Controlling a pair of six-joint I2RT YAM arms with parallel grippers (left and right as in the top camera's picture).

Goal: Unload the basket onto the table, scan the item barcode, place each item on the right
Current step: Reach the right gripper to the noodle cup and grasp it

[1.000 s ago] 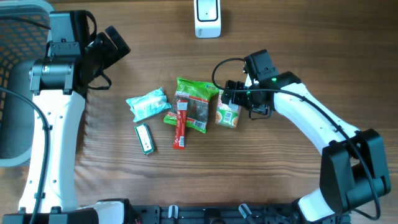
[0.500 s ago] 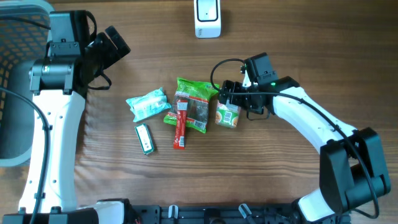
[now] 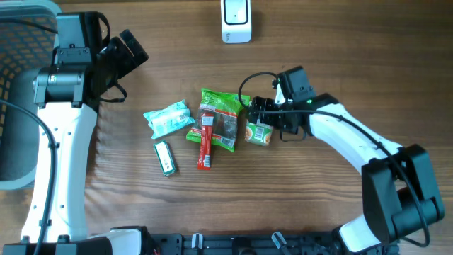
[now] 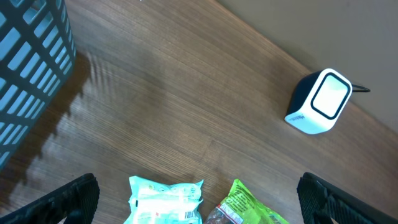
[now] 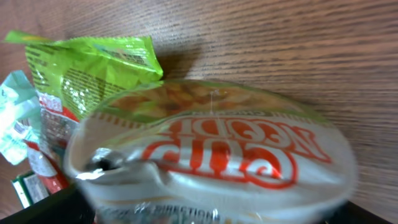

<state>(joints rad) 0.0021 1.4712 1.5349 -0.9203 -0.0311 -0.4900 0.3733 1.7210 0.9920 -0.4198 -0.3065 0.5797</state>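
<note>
Holds the right claw (image 3: pixel 260 117) spread wide over the noodle cup (image 3: pixel 259 133) mid-table, likely to grasp it for the far-edge scanner (image 3: pixel 236 20), with the left claw (image 3: pixel 134 51) parked open.

Even bright light, soft shadows; noodle cup (image 5: pixel 211 155) blurred close-up

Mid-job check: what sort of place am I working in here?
Probably a mock checkout station: a white barcode scanner on the wooden table, packaged snacks including a cup noodle, and a mesh basket beside them.
</note>
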